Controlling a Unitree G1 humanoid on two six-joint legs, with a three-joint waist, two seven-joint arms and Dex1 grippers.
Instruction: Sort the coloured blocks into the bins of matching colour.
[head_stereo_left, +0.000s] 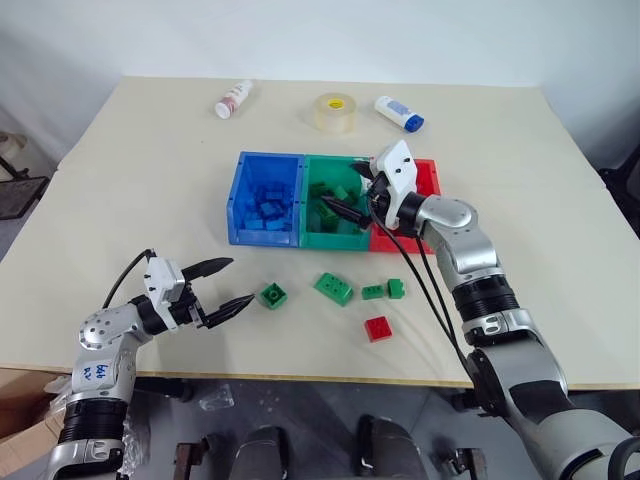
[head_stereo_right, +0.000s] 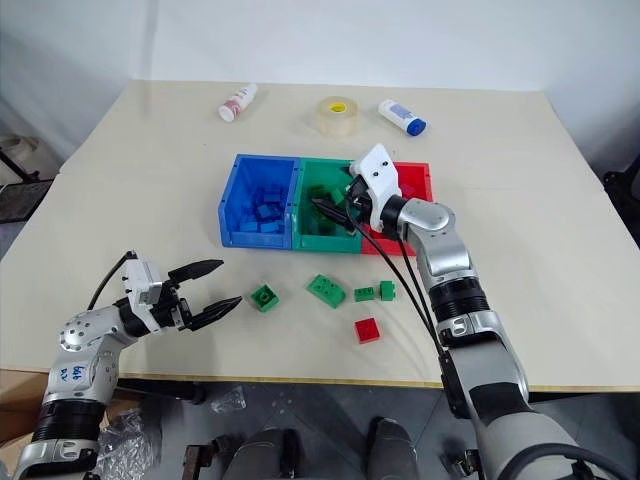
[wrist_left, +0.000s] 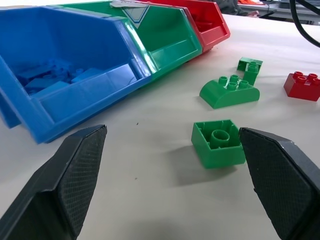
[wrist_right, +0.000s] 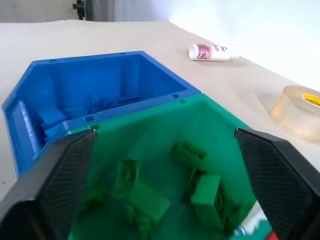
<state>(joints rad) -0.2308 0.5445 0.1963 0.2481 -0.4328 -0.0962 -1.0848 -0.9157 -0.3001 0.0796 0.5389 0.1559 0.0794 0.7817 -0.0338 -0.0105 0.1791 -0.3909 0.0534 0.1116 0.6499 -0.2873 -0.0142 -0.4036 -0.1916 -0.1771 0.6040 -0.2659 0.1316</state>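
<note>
Black, textured fingers of the left gripper (head_stereo_left: 222, 285) stand wide apart and hold nothing, low over the near left part of the beige table (head_stereo_left: 120, 180), pointing toward a small green square brick (head_stereo_left: 272, 295) that lies just beyond the fingertips; in the left wrist view that brick sits studs-down with its hollow underside up, between the two fingers but touched by neither. Farther right on the tabletop lie a larger green brick (head_stereo_left: 333, 288), then two small green bricks (head_stereo_left: 384, 290) close together, and nearest the table's front edge a red square brick (head_stereo_left: 378, 328). Behind these loose blocks stand the three joined bins: the blue bin (head_stereo_left: 236, 205) on the left with blue pieces inside, the green bin (head_stereo_left: 312, 236) in the middle with several green bricks in it, and the red bin (head_stereo_left: 430, 180) on the right. The right gripper (head_stereo_left: 346, 198) hangs over the green bin, its fingers spread wide and empty, as the right wrist view shows. Beyond the bins, well apart from them, lie a small white bottle with a red label (head_stereo_left: 233, 99), a roll of clear tape (head_stereo_left: 335, 112) and a white bottle with a blue cap (head_stereo_left: 398, 113).
</note>
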